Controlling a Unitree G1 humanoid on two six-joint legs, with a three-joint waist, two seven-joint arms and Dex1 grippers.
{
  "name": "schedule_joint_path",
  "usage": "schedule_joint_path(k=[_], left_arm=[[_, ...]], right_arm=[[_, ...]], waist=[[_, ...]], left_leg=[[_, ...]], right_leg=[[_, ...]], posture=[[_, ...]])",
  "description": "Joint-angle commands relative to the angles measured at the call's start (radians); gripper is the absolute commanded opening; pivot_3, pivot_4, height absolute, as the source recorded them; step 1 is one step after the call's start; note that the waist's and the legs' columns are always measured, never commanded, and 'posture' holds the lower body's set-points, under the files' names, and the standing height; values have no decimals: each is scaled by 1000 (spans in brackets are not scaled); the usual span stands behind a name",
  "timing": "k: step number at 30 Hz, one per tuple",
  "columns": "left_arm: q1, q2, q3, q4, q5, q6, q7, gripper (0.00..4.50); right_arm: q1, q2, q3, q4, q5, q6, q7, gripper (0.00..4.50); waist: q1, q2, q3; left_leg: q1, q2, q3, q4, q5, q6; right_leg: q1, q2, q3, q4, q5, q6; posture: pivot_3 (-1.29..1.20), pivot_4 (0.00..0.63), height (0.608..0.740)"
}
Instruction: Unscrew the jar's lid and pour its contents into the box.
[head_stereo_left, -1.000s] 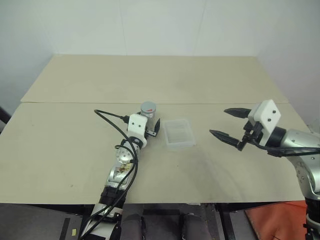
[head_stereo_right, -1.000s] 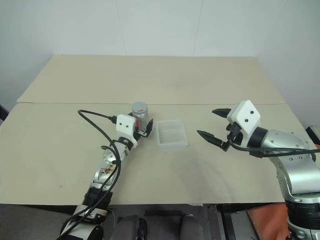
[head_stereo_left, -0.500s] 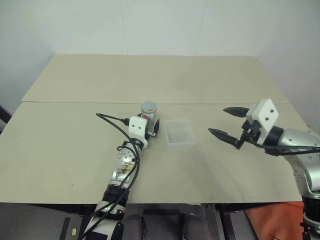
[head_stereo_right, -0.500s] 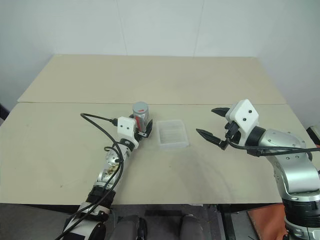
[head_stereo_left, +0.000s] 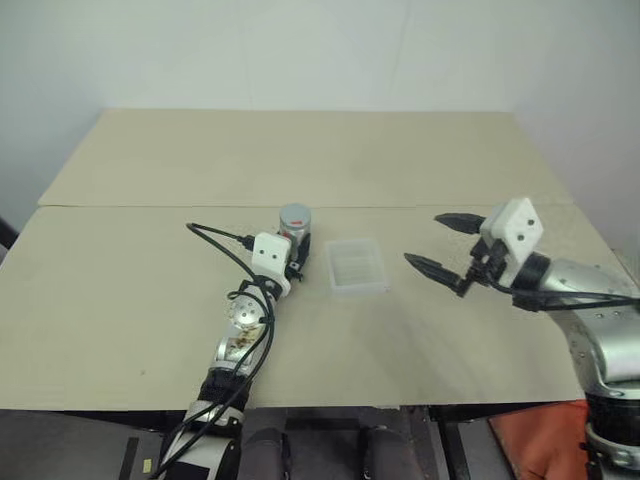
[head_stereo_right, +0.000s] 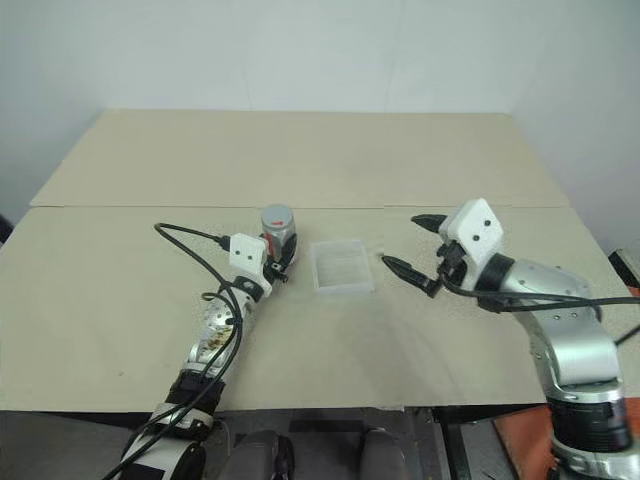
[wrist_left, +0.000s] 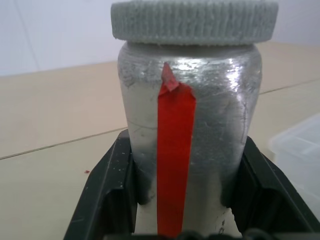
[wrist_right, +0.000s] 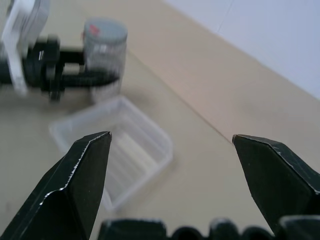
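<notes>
The tabletop is a broad tan surface with a seam running across it, set against a pale wall.

The left arm reaches forward from the near edge, a black cable looping beside it. Its left gripper is closed on the jar, one black finger pressed against each side of the body low down, as the left wrist view shows.

The right arm comes in from the right side, and the right gripper hangs above the tabletop with its two black fingers spread wide and nothing between them, pointed toward the box and near it.

The box, a shallow clear tray, lies flat on the tabletop just to the right of the jar, between the two grippers.

The jar stands upright near the middle of the tabletop, silvery with a red strip running down its side.

The lid, grey with a ribbed edge, sits on top of the jar.
</notes>
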Motion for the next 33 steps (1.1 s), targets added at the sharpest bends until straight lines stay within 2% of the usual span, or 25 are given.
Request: schedule_joint_path(k=[1, 4, 8, 15, 33], left_arm=[[21, 42, -38, -129, 7, -11, -69, 1996], [49, 75, -61, -214, -15, 14, -132, 1996], [57, 102, -88, -283, 11, 50, -158, 1996], [75, 80, -100, -333, -5, 61, -156, 1996], [98, 52, -101, -354, -19, 65, -170, 1996]], right_arm=[[-49, 93, 23, -88, 67, 72, -104, 4500], [-55, 194, 58, -138, 93, 94, -176, 4500], [-51, 290, 174, -150, 15, 54, -248, 4500], [-54, 356, 271, -107, -68, -51, -253, 4500], [-73, 450, 278, 28, -167, -198, -293, 4500]], waist=[[0, 0, 0], [2, 0, 0], [6, 1, 0], [2, 1, -1], [1, 1, -1]], left_leg=[[0, 0, 0, 0, 0, -1], [-1, 0, 0, 0, 0, -1], [-3, 0, 0, 2, 0, 0], [-4, 0, 0, 2, 0, 0], [-3, 0, 0, 2, 0, 0]], right_leg=[[0, 0, 0, 0, 0, 0], [-1, 0, 0, 0, 0, 0], [-1, 0, -1, 1, 0, 0], [-1, 0, -1, 1, 0, 0], [-1, 0, -1, 0, 0, 0]], posture=[[0, 150, 740], [0, 150, 740], [0, 150, 740], [0, 150, 740], [0, 150, 740]])
